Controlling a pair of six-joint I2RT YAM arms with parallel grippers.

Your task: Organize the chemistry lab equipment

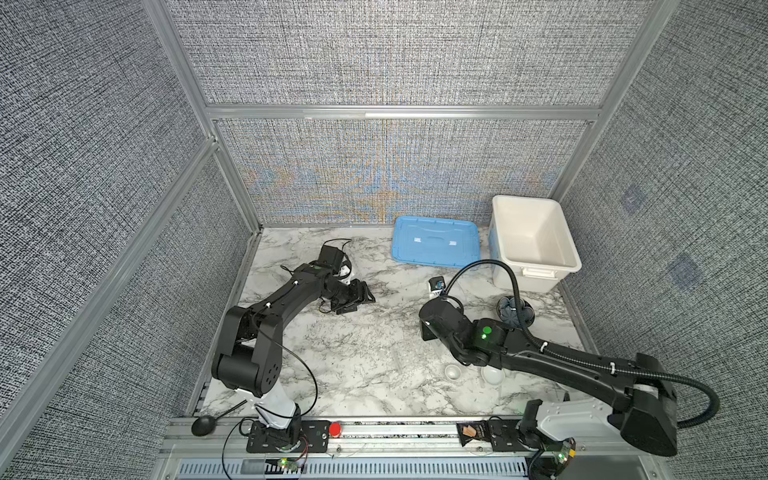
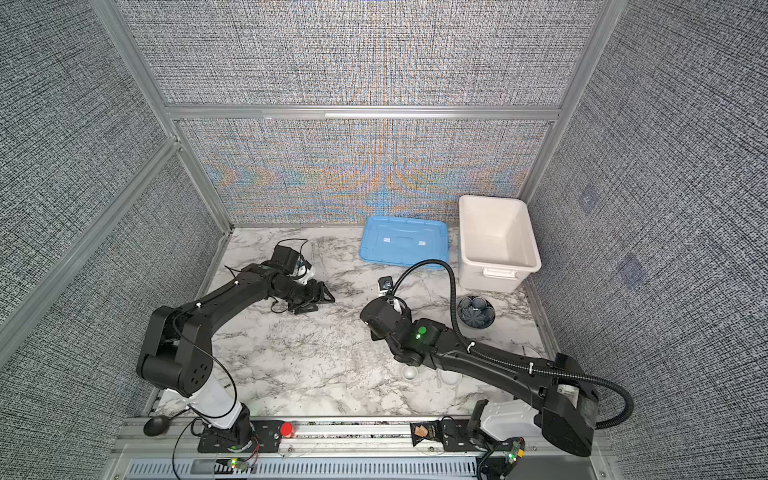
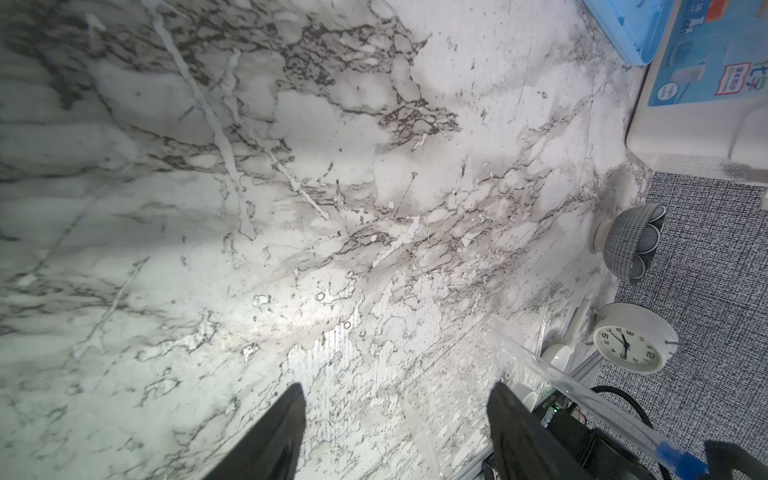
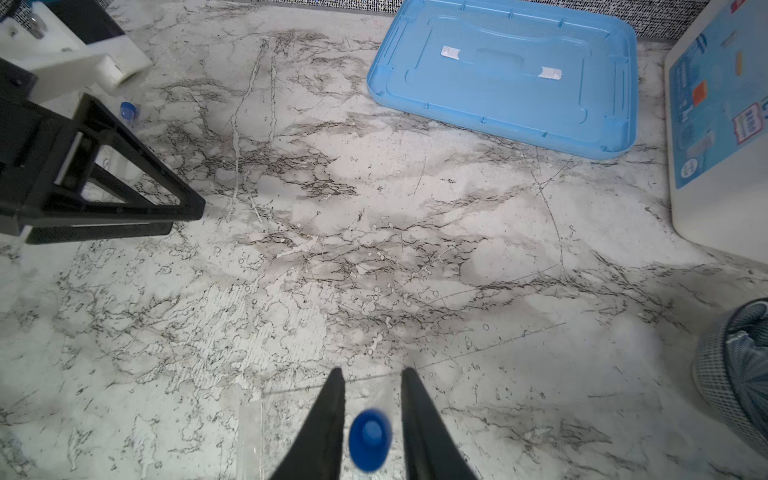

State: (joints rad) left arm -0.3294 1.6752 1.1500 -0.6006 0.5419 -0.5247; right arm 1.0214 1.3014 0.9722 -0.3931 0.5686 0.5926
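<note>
Parted right gripper (image 4: 374, 370) flanking blurred blue cap (image 4: 370, 440); left wrist view showing clear slim tube (image 3: 582, 386) lengthwise; left gripper (image 3: 397, 386) gaping wide.

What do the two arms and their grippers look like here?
The left arm and right arm are matte black with white base segments. The right arm carries a ribbed black hose held by white ties and a green light. The left gripper and right gripper have tapered black fingers.
</note>
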